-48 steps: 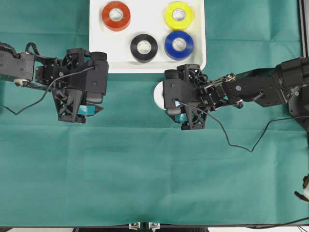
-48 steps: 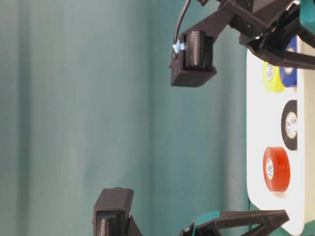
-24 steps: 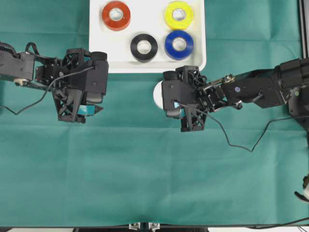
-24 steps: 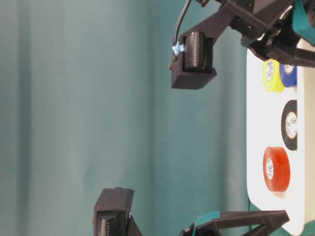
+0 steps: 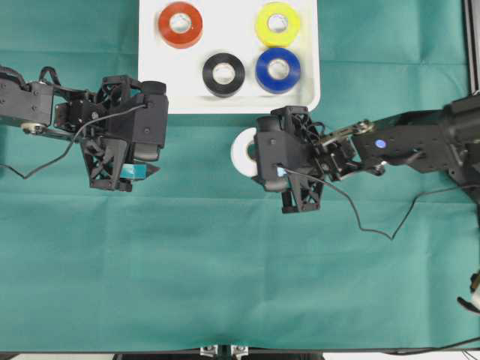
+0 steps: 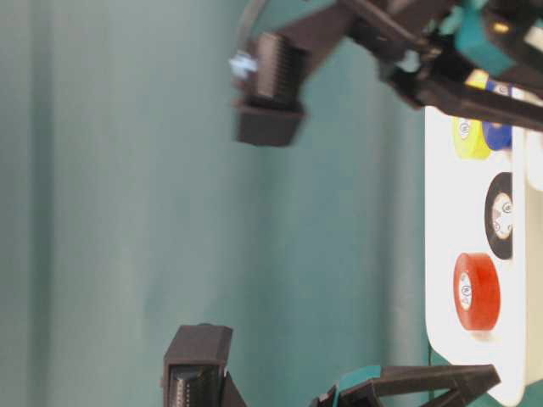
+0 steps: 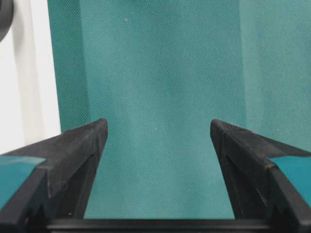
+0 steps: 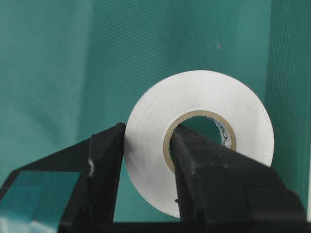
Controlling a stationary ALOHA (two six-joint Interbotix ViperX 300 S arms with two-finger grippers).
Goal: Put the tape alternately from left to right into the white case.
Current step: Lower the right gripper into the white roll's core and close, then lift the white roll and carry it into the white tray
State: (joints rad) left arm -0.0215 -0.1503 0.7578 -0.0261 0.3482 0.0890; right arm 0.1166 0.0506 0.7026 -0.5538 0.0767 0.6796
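Right end effector pinching the white tape roll through its wall: one finger on the outer face, the other inside the cardboard core, roll held roughly flat in the right wrist view. Overhead, that end effector sits over the green cloth on the bench, just in front of the white case, with the white tape roll sticking out on its left side, clear of the case rim. Can't tell from these views whether the roll touches the cloth. Left end effector spread wide, nothing between the fingers, only green cloth below and a strip of the white case at the left edge of its camera view. Overhead it hangs near the case's front left corner, off the tray. Further back, the white case holds four rolls lying flat: black tape and blue tape in the front row, red tape and yellow tape behind. Blue and yellow nearly touching; red and black well apart.
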